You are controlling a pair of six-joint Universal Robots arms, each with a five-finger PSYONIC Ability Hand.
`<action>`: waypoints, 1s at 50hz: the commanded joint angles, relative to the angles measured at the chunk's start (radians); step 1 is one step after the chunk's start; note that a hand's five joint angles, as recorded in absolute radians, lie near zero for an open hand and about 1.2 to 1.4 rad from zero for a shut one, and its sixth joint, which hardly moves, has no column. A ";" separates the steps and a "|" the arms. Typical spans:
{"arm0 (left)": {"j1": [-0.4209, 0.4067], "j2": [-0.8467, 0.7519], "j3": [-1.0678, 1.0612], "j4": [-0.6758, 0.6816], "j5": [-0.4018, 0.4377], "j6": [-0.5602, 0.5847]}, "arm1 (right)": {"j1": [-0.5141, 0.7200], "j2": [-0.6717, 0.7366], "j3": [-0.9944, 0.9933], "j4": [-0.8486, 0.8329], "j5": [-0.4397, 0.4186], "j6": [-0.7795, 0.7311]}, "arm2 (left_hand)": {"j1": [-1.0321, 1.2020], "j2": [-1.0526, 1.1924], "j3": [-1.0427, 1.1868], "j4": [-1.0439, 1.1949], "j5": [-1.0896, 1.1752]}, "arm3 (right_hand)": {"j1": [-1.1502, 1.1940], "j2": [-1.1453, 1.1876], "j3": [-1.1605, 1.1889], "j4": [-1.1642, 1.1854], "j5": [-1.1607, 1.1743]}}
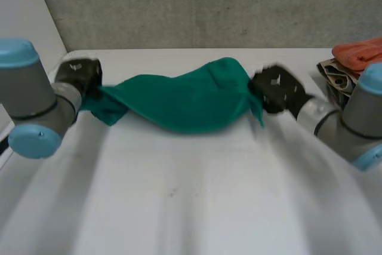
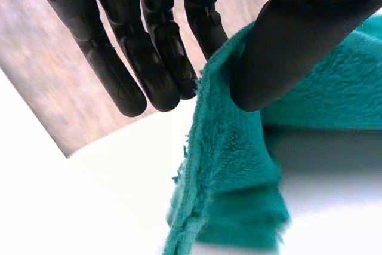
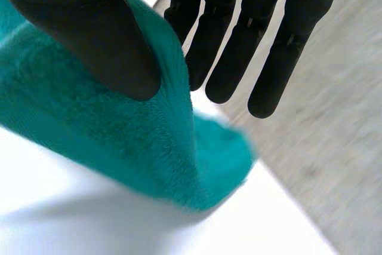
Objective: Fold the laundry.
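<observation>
Obs: the green towel (image 1: 185, 103) hangs stretched between both hands over the far part of the white table (image 1: 179, 207), with its middle sagging in a shallow curve; we cannot tell whether the lowest fold brushes the surface. The left hand (image 1: 77, 76) grips the towel's left end, its thumb (image 2: 298, 40) pressing the pile against the nearest of its fingers (image 2: 206, 25), and a short tail of cloth droops below the pinch. The right hand (image 1: 277, 91) grips the opposite end the same way, thumb (image 3: 101, 34) on top and fingers (image 3: 191, 34) behind, with a small flap hanging past it. An orange cloth (image 1: 358, 52) and a patterned cloth (image 1: 334, 76) lie stacked at the table's right edge, well apart from the towel. Judgement: the fabric is thick terry, soft and limp, light, not fragile and not slippery; it will hold no shape by itself and will bunch if tension drops. We think the best holds are the corners or a hemmed edge, pinched close to the end so both layers are caught and the edge stays straight when laid down
</observation>
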 commanded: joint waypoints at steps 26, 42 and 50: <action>-0.029 0.167 0.020 -0.093 0.004 -0.020 | 0.102 -0.122 0.104 0.315 0.390 0.355 | 0.219 0.200 0.203 0.198 0.243 | -0.657 -0.703 -0.713 -0.721 -0.699; 0.018 0.177 0.053 -0.168 0.001 -0.020 | 0.136 0.082 0.002 0.022 0.569 0.102 | 0.219 0.200 0.203 0.198 0.243 | 0.215 0.170 0.159 0.152 0.174; 0.060 0.219 0.005 -0.234 0.027 0.039 | 0.095 -0.122 0.072 0.042 0.549 0.065 | 0.219 0.200 0.203 0.198 0.243 | 0.265 0.220 0.209 0.202 0.224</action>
